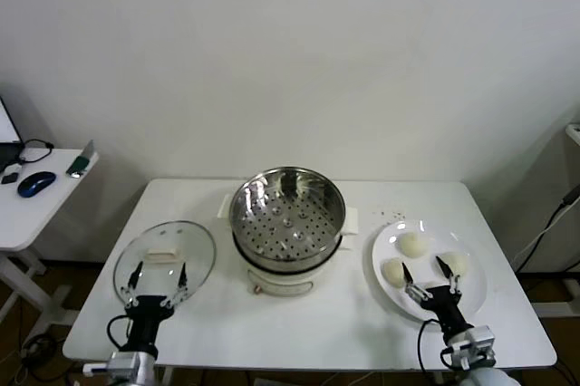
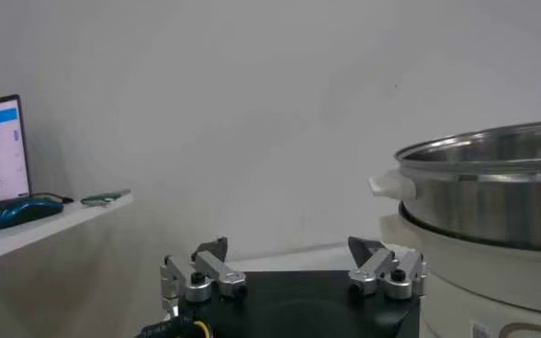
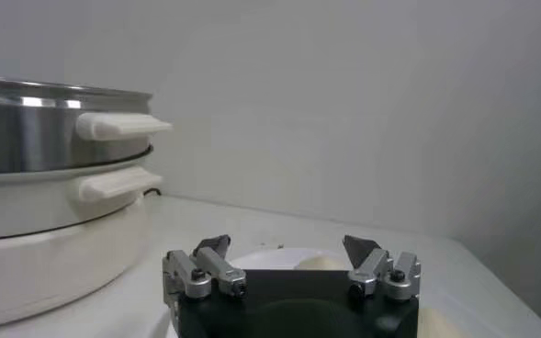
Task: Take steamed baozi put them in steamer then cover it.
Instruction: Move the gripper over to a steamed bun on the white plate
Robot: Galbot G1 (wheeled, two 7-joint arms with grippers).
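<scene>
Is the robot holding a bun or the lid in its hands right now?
No, nothing is held. The left gripper hangs open over the lid, and the right gripper hangs open over the plate of buns.

Left hand [image 1: 156, 279] low at front left, fingers spread wide. Right hand [image 1: 430, 279] front right, likewise spread, empty.

Even, soft overhead light, fairly bright; steamer [image 1: 287, 216] rim showed glare; faint shadows on the desk [image 1: 344, 313]; wrist views slightly hazy.
</scene>
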